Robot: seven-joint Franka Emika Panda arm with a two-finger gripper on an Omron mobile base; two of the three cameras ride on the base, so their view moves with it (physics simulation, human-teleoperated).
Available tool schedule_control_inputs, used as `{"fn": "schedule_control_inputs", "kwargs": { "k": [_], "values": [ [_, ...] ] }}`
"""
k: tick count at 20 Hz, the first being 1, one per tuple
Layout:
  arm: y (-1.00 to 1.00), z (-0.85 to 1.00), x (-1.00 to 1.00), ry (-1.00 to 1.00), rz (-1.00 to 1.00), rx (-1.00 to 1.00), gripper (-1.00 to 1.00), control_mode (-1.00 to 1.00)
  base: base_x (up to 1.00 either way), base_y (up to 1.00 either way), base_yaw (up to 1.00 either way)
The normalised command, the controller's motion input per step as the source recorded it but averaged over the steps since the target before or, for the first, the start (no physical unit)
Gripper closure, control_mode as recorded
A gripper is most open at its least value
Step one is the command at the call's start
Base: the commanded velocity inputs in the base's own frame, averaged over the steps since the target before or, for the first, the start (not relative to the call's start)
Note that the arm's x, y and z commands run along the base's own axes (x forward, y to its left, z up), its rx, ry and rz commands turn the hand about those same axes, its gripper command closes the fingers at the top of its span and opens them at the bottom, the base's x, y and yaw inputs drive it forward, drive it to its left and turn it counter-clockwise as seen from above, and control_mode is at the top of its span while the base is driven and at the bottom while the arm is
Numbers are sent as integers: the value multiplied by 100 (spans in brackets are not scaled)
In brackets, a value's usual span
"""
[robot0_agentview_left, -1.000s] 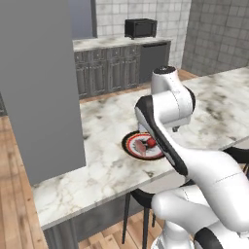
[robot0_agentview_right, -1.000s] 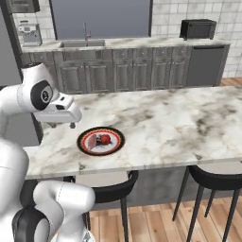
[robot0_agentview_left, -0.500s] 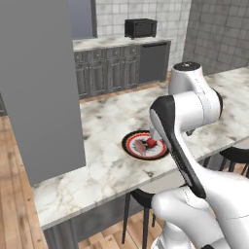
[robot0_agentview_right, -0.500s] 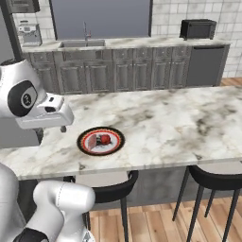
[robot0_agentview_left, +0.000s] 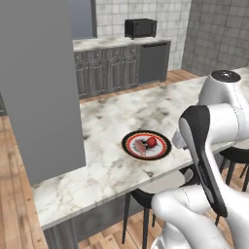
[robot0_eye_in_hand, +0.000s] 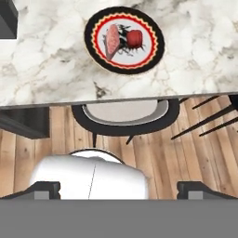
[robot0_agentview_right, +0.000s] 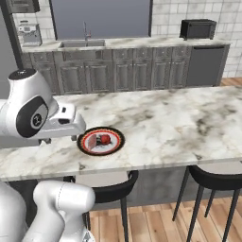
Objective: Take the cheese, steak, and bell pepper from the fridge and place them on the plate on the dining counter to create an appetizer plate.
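Note:
The plate (robot0_agentview_left: 127, 146) (robot0_agentview_right: 118, 142) (robot0_eye_in_hand: 90, 39) lies near the front edge of the dining counter (robot0_agentview_left: 107, 116) (robot0_agentview_right: 165, 118) (robot0_eye_in_hand: 46, 69). On it the steak (robot0_agentview_left: 141, 147) (robot0_agentview_right: 96, 141) (robot0_eye_in_hand: 112, 41) rests beside the bell pepper (robot0_agentview_left: 152, 142) (robot0_agentview_right: 105, 139) (robot0_eye_in_hand: 134, 38). My gripper (robot0_eye_in_hand: 119, 189) is open with nothing between its fingers. It hangs back from the counter's edge, above the floor, and looks down at the plate from a distance. In the right base view the hand (robot0_agentview_right: 68, 125) hovers just left of the plate. The cheese and the fridge are out of view.
A grey square pillar (robot0_agentview_left: 39, 87) stands on the counter's left end. Black stools (robot0_agentview_right: 212, 177) (robot0_eye_in_hand: 123, 114) sit under the front edge, over wooden floor. A dark-cabinet sink counter (robot0_agentview_right: 118, 45) with a microwave (robot0_agentview_left: 140, 27) runs along the back wall.
The arm has drawn back from over the plate toward the counter's near edge. The gripper stays open. Steak and bell pepper lie still on the plate.

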Motion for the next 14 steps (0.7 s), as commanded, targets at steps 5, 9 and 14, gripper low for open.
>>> {"fn": "schedule_control_inputs", "kwargs": {
  "k": [5, 9, 14],
  "values": [
    [0, 0, -13, -12, 1, 0, -100, 100, -2, 1, 0],
    [0, 0, 0, 0, 0, 0, -100, 100, -14, 18, 1],
    [0, 0, 0, 0, 0, 0, -100, 100, -34, 57, 7]
  ]
}}
